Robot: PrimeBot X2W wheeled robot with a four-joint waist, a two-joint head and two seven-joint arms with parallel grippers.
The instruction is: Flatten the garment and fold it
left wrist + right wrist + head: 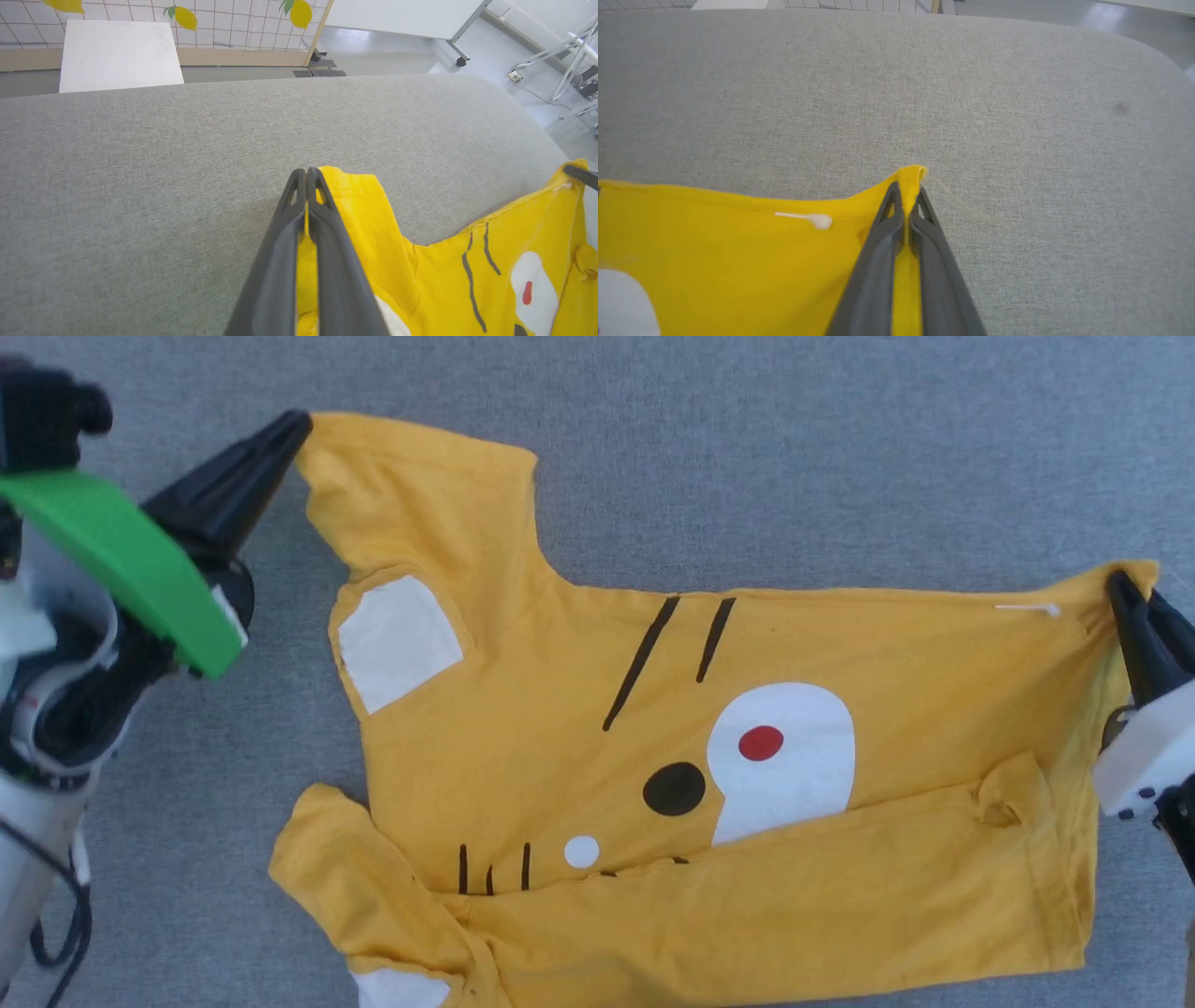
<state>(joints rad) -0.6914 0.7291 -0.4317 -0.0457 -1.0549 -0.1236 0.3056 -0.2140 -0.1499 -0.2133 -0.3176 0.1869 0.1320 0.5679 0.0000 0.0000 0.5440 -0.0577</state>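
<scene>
Left gripper point(307, 172) first, since its fingers sit right up against the wrist cam: jaws pressed together, with yellow cloth pinched between them. What it's clamped on is the tip of the far sleeve of the garment point(560, 709). Right gripper point(906, 186) is the same deal, fingers clenched on the far hem corner, with a little nub of yellow poking out past the tips.

Going outward from there, the shirt is stretched between the two claws, its far side held up off the grey fabric surface point(840, 457). Its long axis runs left to right across the head view: sleeves and neck end toward the robot's left, hem toward its right. The second sleeve lies at the near left, and the near side of the body is folded up over the print, covering the bottom of the white patch point(784, 756) with the red dot point(761, 743).

Print side is up: white ear patch point(397, 639) by the far sleeve, two black stripes point(667, 653) mid-shirt, black dot point(674, 789), and a small white dot point(582, 851). A tiny white tag bit point(1027, 609) sits near the gripped hem corner.

Both wrist views show the shirt well in from the surface's far edge and its rounded far right corner.
</scene>
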